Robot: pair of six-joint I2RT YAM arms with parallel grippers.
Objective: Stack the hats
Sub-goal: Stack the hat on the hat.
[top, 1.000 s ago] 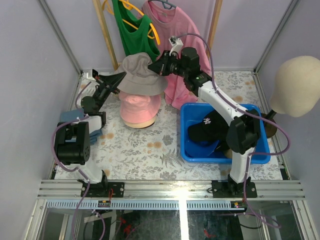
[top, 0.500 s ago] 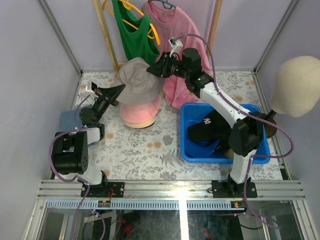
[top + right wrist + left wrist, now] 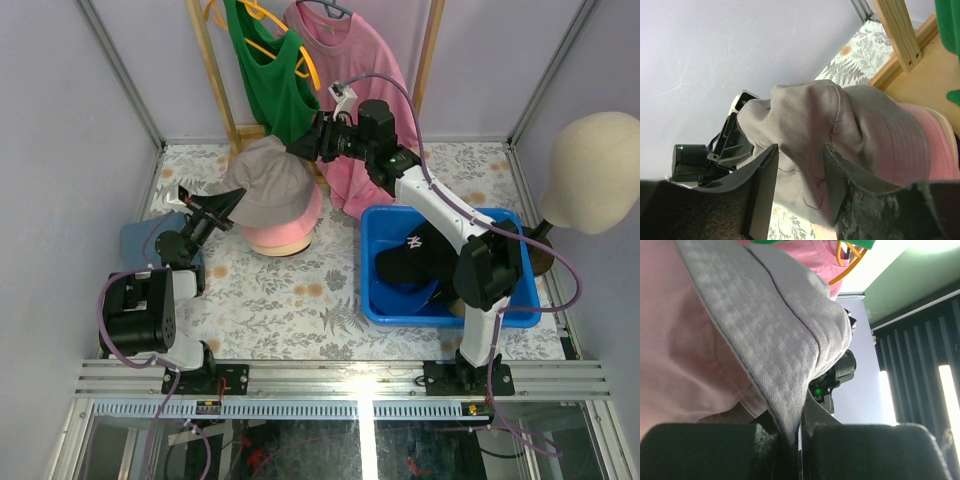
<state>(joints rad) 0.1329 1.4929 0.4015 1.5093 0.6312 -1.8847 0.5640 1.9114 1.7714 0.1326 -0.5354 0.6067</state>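
Floral table [image 3: 300, 290] under hung shirts [image 3: 340, 60], left gripper [image 3: 228, 200] clamped on grey hat [image 3: 268, 180] brim, grey hat draped over pink hat [image 3: 285, 232], right gripper [image 3: 295, 148] jaws apart at its far edge, black cap [image 3: 410, 262] in blue bin [image 3: 375, 300].

The table [image 3: 290, 300] is covered in a fern-print sheet. Left of centre, towards the far side, a pile of hats [image 3: 285, 228] stands on it, with the beige hat [image 3: 272, 247] at the bottom. A folded blue cloth [image 3: 135, 238] lies at the left edge. A blue bin [image 3: 368, 270] stands to the right. The mannequin stand [image 3: 547, 262] is just beyond it, at the right edge.
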